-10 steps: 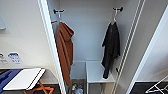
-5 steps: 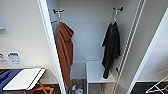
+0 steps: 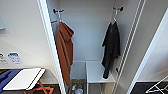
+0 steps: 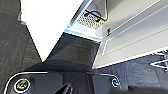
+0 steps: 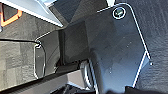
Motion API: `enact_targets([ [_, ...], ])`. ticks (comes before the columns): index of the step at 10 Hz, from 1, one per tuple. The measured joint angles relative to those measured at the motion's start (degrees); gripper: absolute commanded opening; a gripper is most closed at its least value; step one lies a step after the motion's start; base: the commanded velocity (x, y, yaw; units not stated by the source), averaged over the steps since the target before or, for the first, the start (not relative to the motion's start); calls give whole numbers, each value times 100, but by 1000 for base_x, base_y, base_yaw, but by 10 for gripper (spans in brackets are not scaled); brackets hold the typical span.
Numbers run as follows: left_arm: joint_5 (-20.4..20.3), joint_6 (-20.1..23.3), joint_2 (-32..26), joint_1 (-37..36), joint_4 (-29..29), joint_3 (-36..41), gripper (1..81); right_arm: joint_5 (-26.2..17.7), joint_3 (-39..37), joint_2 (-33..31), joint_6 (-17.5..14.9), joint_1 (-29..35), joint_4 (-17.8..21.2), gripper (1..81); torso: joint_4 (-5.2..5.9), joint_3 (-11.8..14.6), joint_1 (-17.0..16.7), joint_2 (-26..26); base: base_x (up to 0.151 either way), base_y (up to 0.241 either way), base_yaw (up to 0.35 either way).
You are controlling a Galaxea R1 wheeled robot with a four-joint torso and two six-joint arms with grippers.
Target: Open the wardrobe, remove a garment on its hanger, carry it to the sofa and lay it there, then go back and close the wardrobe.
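Note:
The wardrobe [image 3: 87,37] stands open in front of me, white inside. Its left door [image 3: 50,50] is swung toward me and its right door [image 3: 150,50] is swung wide. The garment [image 3: 111,47], black, long and limp, hangs on a hanger from a hook [image 3: 117,9] at the wardrobe's upper right, and its hem drapes just above a low white shelf box [image 3: 96,71]. An orange-rust hooded garment [image 3: 65,50] hangs from the left hook. In the left wrist view a white door panel [image 4: 50,22] and the wardrobe's bottom edge [image 4: 82,32] show above dark carpet.
A white folding board [image 3: 25,78] on orange legs [image 3: 42,88] stands left of the wardrobe, with something dark blue [image 3: 6,76] beside it. Bottles [image 3: 76,88] sit on the wardrobe floor. A white wire rack [image 3: 156,87] is at the lower right, on dark carpet [image 4: 20,50].

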Motion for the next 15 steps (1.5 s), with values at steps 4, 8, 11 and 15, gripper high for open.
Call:
enact_targets([
  [4,507,88,71,-152,1571,-41,811,-32,-2,2,0,124,0,811,0,-2,0,0,0,0,0],
  [8,1699,110,173,-891,2580,-48,811,-63,-9,29,0,160,-2,811,0,-2,2,2,0,0,0],
  [11,2180,-80,432,-1103,2831,-105,811,-65,-11,35,-1,174,-2,811,0,-2,5,2,0,0,0],
  [15,789,-1547,539,-976,1629,-841,811,-67,-13,77,-1,210,-5,811,0,-2,6,2,0,0,0],
])
